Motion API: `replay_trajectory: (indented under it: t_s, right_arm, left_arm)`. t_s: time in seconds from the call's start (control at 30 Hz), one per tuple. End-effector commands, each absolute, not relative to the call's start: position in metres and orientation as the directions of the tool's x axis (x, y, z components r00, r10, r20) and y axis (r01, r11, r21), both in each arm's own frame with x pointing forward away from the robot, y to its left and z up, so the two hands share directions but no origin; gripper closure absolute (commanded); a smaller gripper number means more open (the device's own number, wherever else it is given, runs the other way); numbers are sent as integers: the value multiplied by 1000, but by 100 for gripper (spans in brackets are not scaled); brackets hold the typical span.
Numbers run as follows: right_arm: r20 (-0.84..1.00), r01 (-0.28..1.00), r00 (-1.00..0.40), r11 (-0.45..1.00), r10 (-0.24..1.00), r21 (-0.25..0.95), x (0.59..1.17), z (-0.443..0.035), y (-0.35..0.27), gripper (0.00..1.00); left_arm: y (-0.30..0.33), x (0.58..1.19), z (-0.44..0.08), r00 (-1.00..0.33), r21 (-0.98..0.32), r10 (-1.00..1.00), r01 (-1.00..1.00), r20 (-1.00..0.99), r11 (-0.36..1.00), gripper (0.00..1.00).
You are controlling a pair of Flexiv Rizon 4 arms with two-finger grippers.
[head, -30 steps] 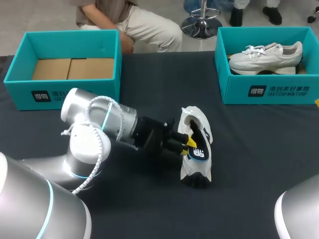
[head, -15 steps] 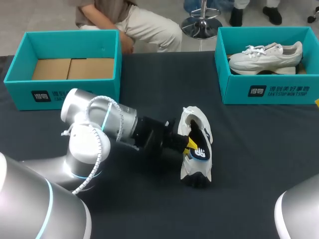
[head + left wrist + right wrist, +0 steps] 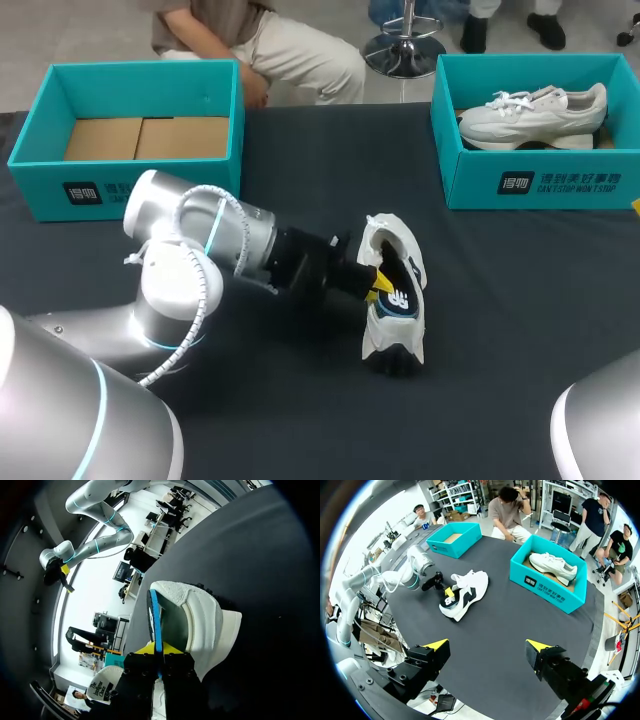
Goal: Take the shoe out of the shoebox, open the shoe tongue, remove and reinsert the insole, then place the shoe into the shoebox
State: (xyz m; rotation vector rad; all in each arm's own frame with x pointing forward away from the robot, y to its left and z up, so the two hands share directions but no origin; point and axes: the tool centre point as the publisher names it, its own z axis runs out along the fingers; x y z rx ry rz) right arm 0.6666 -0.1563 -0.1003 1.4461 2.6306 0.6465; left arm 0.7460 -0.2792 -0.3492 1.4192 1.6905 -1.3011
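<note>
A white and black shoe (image 3: 400,305) stands upright on the dark table, near the middle. My left gripper (image 3: 377,285) reaches into its opening from the left. In the left wrist view this gripper (image 3: 159,650) is shut on the thin blue insole (image 3: 154,614), which stands on edge out of the shoe (image 3: 205,620). My right gripper (image 3: 486,647) hangs open high above the near table edge, far from the shoe (image 3: 462,596), with nothing between its fingers. An empty teal shoebox (image 3: 40,120) stands at the back left.
A second teal shoebox (image 3: 540,185) at the back right holds another white shoe (image 3: 535,112). My left arm (image 3: 190,260) lies low across the table's left half. Part of my right arm (image 3: 600,430) shows at the front right corner.
My left gripper has pushed a little farther into the shoe's opening and its fingers have shut on the insole. The shoe has hardly shifted. The right gripper has stayed open.
</note>
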Motion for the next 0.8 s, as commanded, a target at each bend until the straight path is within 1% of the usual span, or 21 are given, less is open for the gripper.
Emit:
replay_trajectory:
  t_s: [0.03,0.2,0.23,0.27,0.3,0.37,0.8]
  right_arm:
    - [140,793,-555,470,820,388,669,-100,-156,0]
    - [140,793,-555,470,820,388,669,-100,-156,0]
    - [140,793,-555,470,820,388,669,-100,-156,0]
    - [140,793,-555,470,820,388,669,-100,-156,0]
    - [140,793,-555,470,820,388,669,-100,-156,0]
    - [140,793,-555,470,820,388,669,-100,-156,0]
    - [140,793,-555,470,820,388,669,-100,-156,0]
  left_arm:
    - [-288,750,-352,-271,-311,399,950,-876,-37,100]
    - [-287,747,-353,-267,-310,405,950,-874,-43,100]
    - [-286,746,-353,-267,-310,406,950,-874,-44,93]
    - [-285,745,-353,-266,-310,407,950,-874,-44,89]
    - [-283,744,-353,-266,-310,408,950,-874,-45,86]
    - [-281,743,-353,-265,-309,407,950,-874,-46,84]
    - [-274,730,-334,-253,-300,373,951,-893,-75,84]
